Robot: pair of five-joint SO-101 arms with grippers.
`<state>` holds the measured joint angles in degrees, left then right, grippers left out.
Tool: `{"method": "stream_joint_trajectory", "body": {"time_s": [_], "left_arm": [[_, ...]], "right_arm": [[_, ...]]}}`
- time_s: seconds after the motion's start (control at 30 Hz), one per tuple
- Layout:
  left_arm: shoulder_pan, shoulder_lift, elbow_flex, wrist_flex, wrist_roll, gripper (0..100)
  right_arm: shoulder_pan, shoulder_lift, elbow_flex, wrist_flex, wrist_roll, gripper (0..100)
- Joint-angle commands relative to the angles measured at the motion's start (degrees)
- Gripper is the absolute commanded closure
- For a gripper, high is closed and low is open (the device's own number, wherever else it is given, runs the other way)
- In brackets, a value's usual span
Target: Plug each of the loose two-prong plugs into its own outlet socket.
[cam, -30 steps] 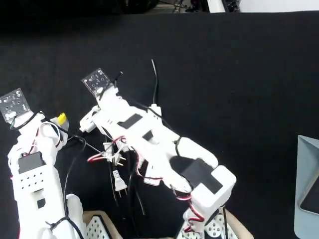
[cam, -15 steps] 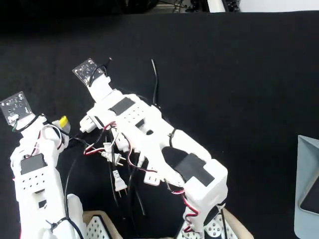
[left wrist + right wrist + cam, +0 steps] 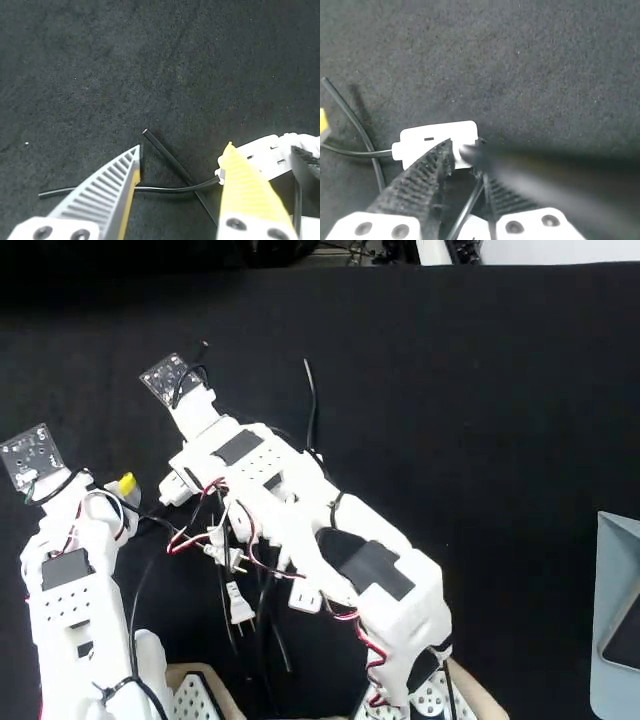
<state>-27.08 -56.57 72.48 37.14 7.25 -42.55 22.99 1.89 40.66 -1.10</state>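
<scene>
1. Jaws first: your right gripper [image 3: 465,159] has its jaws drawn in tight on a white plug at one end of the white outlet socket [image 3: 432,141]. Your left gripper [image 3: 183,150] has its jaws spread wide and holds nothing, with a thin black wire [image 3: 165,189] crossing the gap between them.
2. On the desk [image 3: 480,390], beside the right arm, lie two loose plugs with prongs showing: the upper plug [image 3: 232,558] and, just below it, the lower plug [image 3: 238,608]. Both are apart from the socket and from the left jaws.
3. The step in hand is probably to push the held plug into the socket with the right arm while the left stays still. Hold the right grip firm and low so the plug cannot skid when pushed.
4. Lift the left jaws clear of the wire before travelling. Closing there would likely snag the cord and tug the socket askew.
5. Take a loose plug by its body, not by the prongs or cord, with the prongs pointing out of the jaws.
6. A slot shows on one face of the socket in the right wrist view, but I cannot tell which face takes the prongs. Check that before lining up, then push straight without twisting.
</scene>
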Motion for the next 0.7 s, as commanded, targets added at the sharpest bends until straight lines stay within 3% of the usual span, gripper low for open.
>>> {"method": "stream_joint_trajectory", "body": {"time_s": [0.0,0.67], "left_arm": [[-0.57,-1.14,-0.22,-1.14,0.00,74],[-0.57,-1.14,-0.13,-1.14,0.00,74]], "right_arm": [[-0.88,0.31,-2.59,0.00,0.18,98.5],[-1.58,9.19,-5.32,3.34,0.53,98.6]]}}
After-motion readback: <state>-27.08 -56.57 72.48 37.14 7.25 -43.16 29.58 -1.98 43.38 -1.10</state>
